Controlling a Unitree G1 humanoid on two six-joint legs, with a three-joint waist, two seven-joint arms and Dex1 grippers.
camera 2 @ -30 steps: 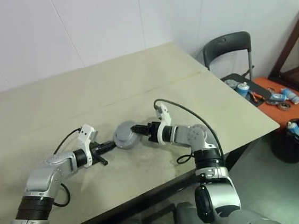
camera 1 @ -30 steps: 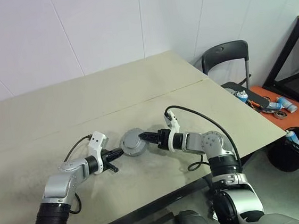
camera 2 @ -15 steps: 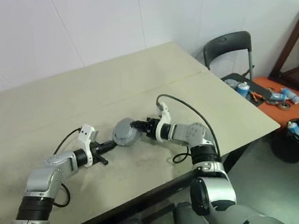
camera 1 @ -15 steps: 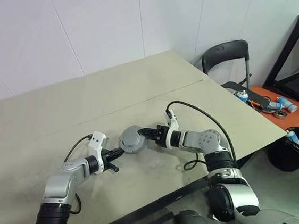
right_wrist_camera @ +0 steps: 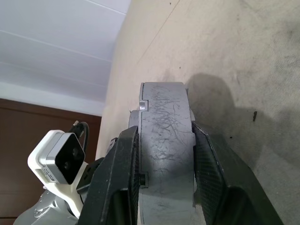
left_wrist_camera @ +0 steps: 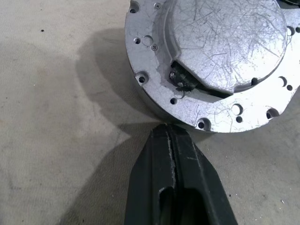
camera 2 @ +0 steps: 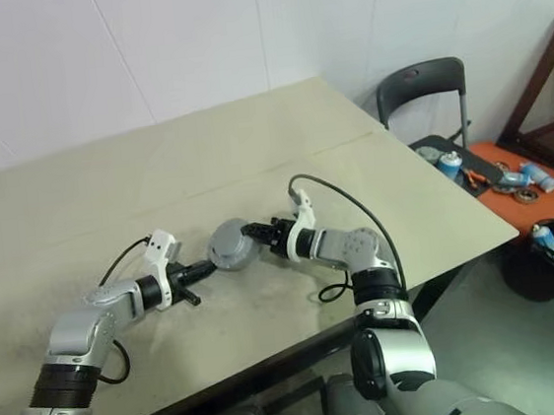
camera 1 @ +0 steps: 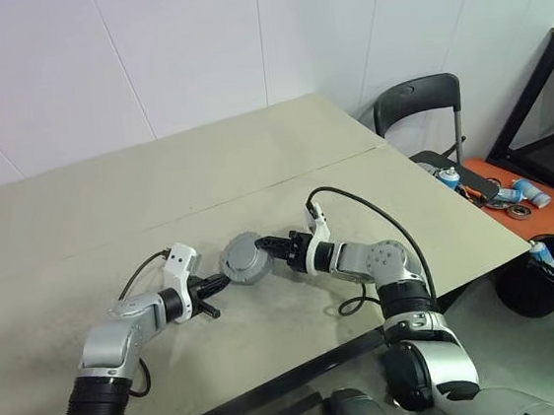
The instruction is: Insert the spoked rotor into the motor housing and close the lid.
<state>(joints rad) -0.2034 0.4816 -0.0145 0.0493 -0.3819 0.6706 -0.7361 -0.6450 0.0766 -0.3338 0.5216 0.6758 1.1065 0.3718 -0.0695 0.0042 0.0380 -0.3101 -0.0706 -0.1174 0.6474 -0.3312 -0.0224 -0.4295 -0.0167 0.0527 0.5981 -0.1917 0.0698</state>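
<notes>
From the head cameras, the change is on the right side: a second ago the right gripper [camera 1: 273,245] had its fingers reaching wider at the rim of the motor housing [camera 1: 245,262], which sat lower on the bench [camera 1: 109,215]. Now those fingers have pinched in on it and the disc is tipped up, its flat face turned toward the left arm. The left gripper [camera 1: 218,285] has not budged; it is clenched, its tip against the lower rim on the other side, acting as a stop. I'd judge the part is being turned or steadied between the two arms, not yet opened for a rotor or lid. The bench has plenty of bare top all round, the near edge and right-hand corner are well away, and a chair [camera 1: 415,104] stands beyond that corner. In the left wrist view, the left gripper [left_wrist_camera: 169,133] has its two fingers pressed together, touching the housing's [left_wrist_camera: 211,56] drilled flange, with bare bench beside it. In the right wrist view, the right gripper [right_wrist_camera: 164,131] clamps the housing [right_wrist_camera: 166,140] across its thickness, one finger on each face. The disc lies tilted. Whether anything sits inside it I cannot tell.
</notes>
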